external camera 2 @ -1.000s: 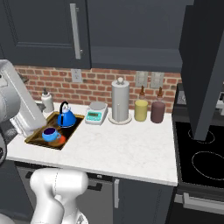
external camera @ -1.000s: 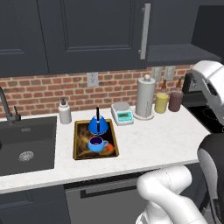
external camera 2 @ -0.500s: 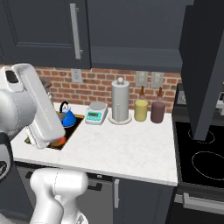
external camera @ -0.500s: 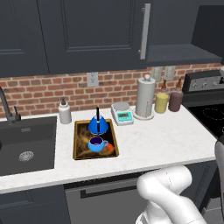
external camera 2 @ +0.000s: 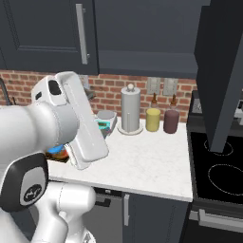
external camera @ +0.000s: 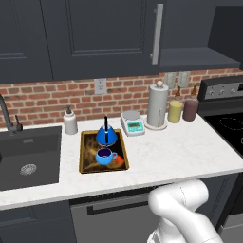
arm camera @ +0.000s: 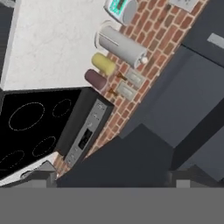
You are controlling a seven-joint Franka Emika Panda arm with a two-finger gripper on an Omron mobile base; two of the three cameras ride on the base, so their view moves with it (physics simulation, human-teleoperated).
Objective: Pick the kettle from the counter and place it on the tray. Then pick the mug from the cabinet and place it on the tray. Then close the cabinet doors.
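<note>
table: white, lightly marbled stone top; ahead of the jaws in the hand view, at the black stove end.
cabinet: dark charcoal wall unit above the brick; its dark front lies straight ahead of the jaws.
cabinet doors: panelled charcoal. One is shut flat, with a long silver bar handle. The other stands swung out over the stove.
tray: dark rectangle with a golden-brown rim and a brown-gold picture with an orange patch; on the table, well apart from the jaws, past the scale.
kettle: squat bright blue dome with a black arched handle, upright on the tray's back half, far from the jaws.
mug: small bright blue cup with a dark inside, upright on the tray just in front of the kettle, side handle visible.
jaws: spread wide, both dark tips at the bottom of the hand view, gripping nothing; whether they touch the dark panel ahead cannot be told.
</note>
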